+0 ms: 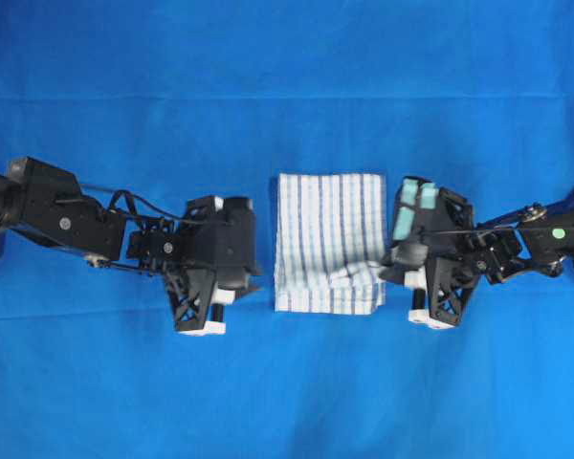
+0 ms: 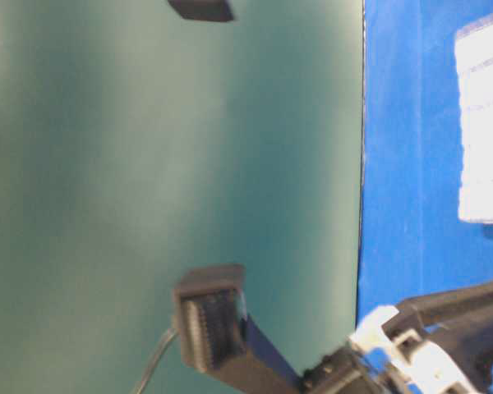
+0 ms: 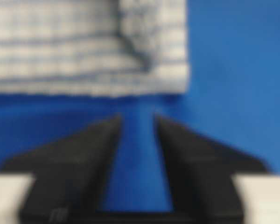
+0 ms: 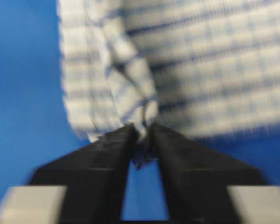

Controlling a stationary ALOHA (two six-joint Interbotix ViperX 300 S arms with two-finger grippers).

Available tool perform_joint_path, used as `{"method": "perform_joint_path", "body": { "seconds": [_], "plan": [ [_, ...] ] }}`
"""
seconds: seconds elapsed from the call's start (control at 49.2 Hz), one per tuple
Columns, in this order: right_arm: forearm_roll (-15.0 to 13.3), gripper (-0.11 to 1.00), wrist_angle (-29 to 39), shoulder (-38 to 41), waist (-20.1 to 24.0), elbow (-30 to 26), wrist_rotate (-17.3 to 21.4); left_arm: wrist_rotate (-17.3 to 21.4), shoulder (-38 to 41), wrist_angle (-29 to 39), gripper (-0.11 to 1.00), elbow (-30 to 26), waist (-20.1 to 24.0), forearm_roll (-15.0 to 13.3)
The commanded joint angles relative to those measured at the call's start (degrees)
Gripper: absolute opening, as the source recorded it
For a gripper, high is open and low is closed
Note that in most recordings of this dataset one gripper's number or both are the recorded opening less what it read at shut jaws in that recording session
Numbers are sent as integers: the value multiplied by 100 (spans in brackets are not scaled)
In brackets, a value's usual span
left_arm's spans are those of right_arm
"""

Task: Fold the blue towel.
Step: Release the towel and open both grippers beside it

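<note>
Towel: one white woven towel with thin blue stripes (image 1: 329, 242), already folded into a compact, slightly tall rectangle, lying flat at the middle of the table.
Table: covered by one plain solid-blue cloth (image 1: 287, 76).
Long axis: runs away from the near edge in the overhead view, crosswise to both arms.
Right gripper (image 4: 142, 133): touching the towel's near right corner; the wrist view shows a bunched fold of cloth pinched between its nearly closed jaws.
Left gripper (image 3: 137, 122): just beside the towel's left edge, apart from it; jaws slightly parted with only the blue covering between them, grasping nothing.
Nearer arm: the right one, already on the cloth.
Key relation: the towel lies between the two grippers; the right gripper would likely let the pinched corner go and draw away.
Count: one towel, two grippers.
</note>
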Motion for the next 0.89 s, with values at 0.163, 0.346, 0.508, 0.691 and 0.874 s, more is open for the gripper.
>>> {"method": "perform_joint_path", "body": {
  "seconds": [0.163, 0.346, 0.508, 0.691, 0.874],
  "plan": [
    [18, 65, 334, -299, 141, -343, 9, 79, -360, 202, 80, -53, -9, -9],
    [0, 63, 738, -879, 141, -439, -53, 132, -844, 650, 70, -35, 97, 0],
    [-220, 63, 1266, -1547, 141, -501, -62, 220, -1477, 1160, 70, -9, 220, 9],
    [-633, 63, 1775, -2417, 141, -396, -62, 519, -2259, 1354, 70, 193, 396, 9],
    [-976, 62, 2021, -3533, 141, -79, -62, 615, -3243, 1301, 70, 650, 606, 9]
  ]
}}
